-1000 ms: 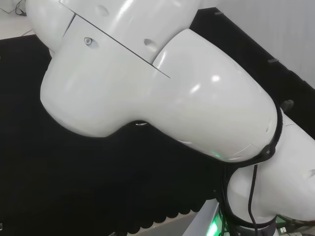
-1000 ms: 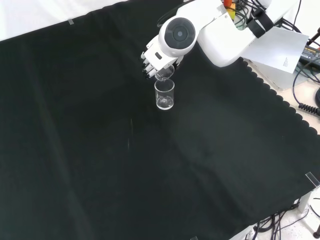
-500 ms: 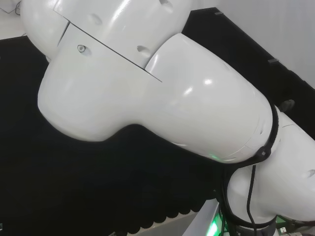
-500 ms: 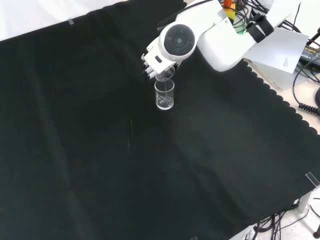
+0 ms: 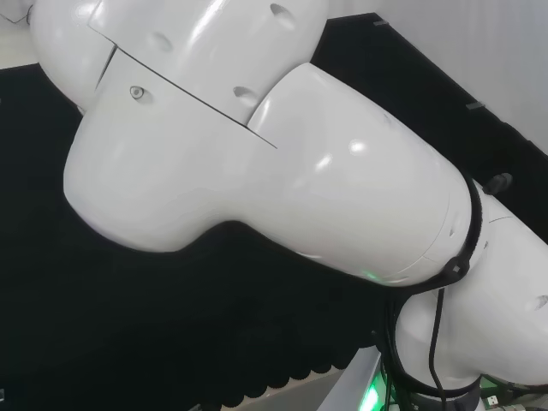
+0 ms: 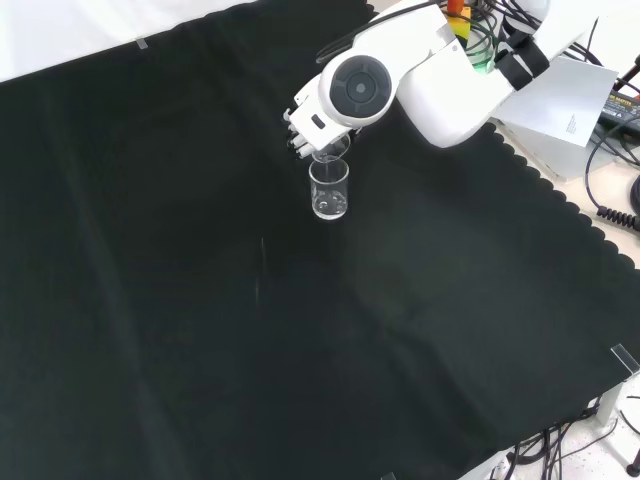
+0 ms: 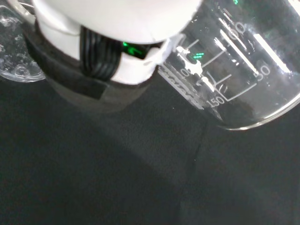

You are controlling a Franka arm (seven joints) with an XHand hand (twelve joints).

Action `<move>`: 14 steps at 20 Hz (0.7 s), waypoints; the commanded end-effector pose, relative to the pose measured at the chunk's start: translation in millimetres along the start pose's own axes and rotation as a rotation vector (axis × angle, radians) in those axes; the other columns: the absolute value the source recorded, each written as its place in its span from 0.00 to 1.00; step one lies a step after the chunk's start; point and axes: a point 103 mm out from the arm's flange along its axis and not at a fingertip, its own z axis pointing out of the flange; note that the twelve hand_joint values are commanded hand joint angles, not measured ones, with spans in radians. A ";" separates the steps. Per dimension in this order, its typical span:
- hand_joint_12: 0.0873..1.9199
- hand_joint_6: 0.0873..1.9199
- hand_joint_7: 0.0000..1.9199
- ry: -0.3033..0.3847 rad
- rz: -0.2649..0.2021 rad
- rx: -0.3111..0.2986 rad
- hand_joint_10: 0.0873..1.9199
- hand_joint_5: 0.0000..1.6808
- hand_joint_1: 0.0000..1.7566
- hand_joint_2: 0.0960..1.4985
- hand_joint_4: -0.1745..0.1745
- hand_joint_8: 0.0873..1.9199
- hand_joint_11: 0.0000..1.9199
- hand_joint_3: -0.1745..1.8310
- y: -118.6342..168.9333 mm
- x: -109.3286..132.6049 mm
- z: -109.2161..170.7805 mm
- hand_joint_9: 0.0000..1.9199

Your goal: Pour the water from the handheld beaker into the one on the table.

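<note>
Since the earlier frames, the arm's big link [image 6: 430,70] sits slightly lower in the front view, and the white links [image 5: 257,145] in the head view have shifted a little toward the view's upper left; the standing beaker has not moved.

Closest to the wrist camera, the handheld beaker [image 7: 234,70] lies strongly tilted in the grasp, its printed scale running diagonally and its rim toward the cloth. A white and black finger of the hand [image 7: 112,47] curls across its wall, so the hand is closed around this vessel. No water is plainly visible inside it; whether any remains cannot be told.

In the front view, the hand [image 6: 305,125] sits directly above the table beaker [image 6: 329,189], with the tipped handheld beaker's mouth [image 6: 330,152] just over the table beaker's rim, near or touching it. The table beaker stands upright on the black cloth [image 6: 200,300] just below the hand, and bright specks at its base suggest that some water is already in it.

Judged from this pose, the pour is under way or nearly complete. Remaining steps: drain any residue, then return the handheld beaker to upright and clear it from the rim.
</note>
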 end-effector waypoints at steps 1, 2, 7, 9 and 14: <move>0.24 0.10 0.73 0.007 0.001 -0.003 0.01 0.84 0.82 0.43 0.00 0.13 0.73 0.31 -0.4 1.5 -3.6 0.82; 0.24 0.10 0.73 0.015 0.001 -0.004 0.01 0.84 0.82 0.43 0.00 0.13 0.73 0.31 -0.4 0.6 -2.4 0.82; 0.24 0.10 0.73 0.060 -0.002 -0.021 0.01 0.84 0.82 0.43 0.00 0.13 0.73 0.31 -1.2 -4.8 1.5 0.82; 0.24 0.10 0.73 0.094 -0.006 -0.028 0.01 0.84 0.82 0.43 0.00 0.13 0.73 0.31 -1.4 -6.9 2.0 0.82; 0.24 0.10 0.73 0.229 -0.023 -0.104 0.01 0.84 0.82 0.43 0.00 0.13 0.73 0.31 -4.2 -16.4 4.4 0.82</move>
